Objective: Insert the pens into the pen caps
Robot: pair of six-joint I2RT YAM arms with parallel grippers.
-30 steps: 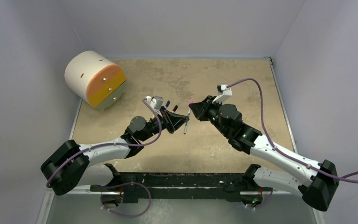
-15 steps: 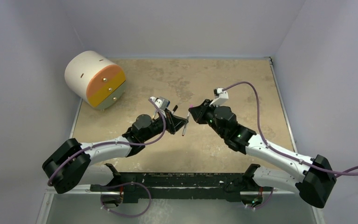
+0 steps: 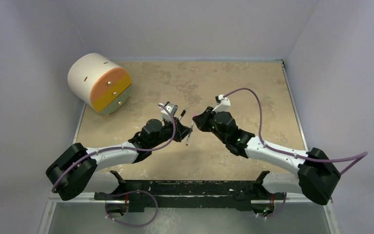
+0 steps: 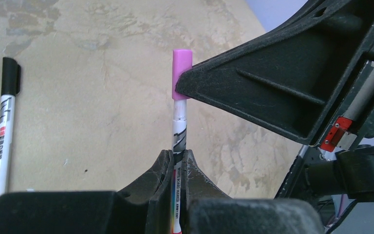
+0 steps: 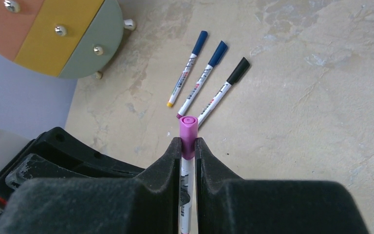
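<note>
A mottled tan table (image 3: 253,87) sat boxed in by pale lavender walls (image 3: 195,29), with two black-and-white arms reaching in from its near edge to meet at mid-table.

The left gripper (image 4: 177,155) was clamped on a white pen (image 4: 179,131). Its fingers pinched the printed barrel, which ran between them and stood on past the fingertips. A pink cap (image 4: 181,73) sat on the pen's far end, with a short stretch of white neck showing just under it.

The right gripper (image 5: 188,144) came in from the opposite side, fingers closed on that same cap. Its wrist camera showed the cap's round top poking just clear of the fingertips and the pen's barrel running back in the slot between the pads. From the left wrist, one black right finger (image 4: 272,87) pressed against the cap's lower side.

Three more pens lay flat on the table just beyond the right fingertips, roughly parallel and close together, caps pointing away. Two were blue-capped pens (image 5: 204,78), and beside them, nearest the fingertips, was a black-capped pen (image 5: 221,92). The left wrist camera caught the black-capped one well off to the left of its own fingers.

Farther off, past the left fingers at the table's far left corner, a white drum-shaped cabinet (image 3: 98,83) lay on its side, its round face banded orange, yellow and grey-green with small knobs.
</note>
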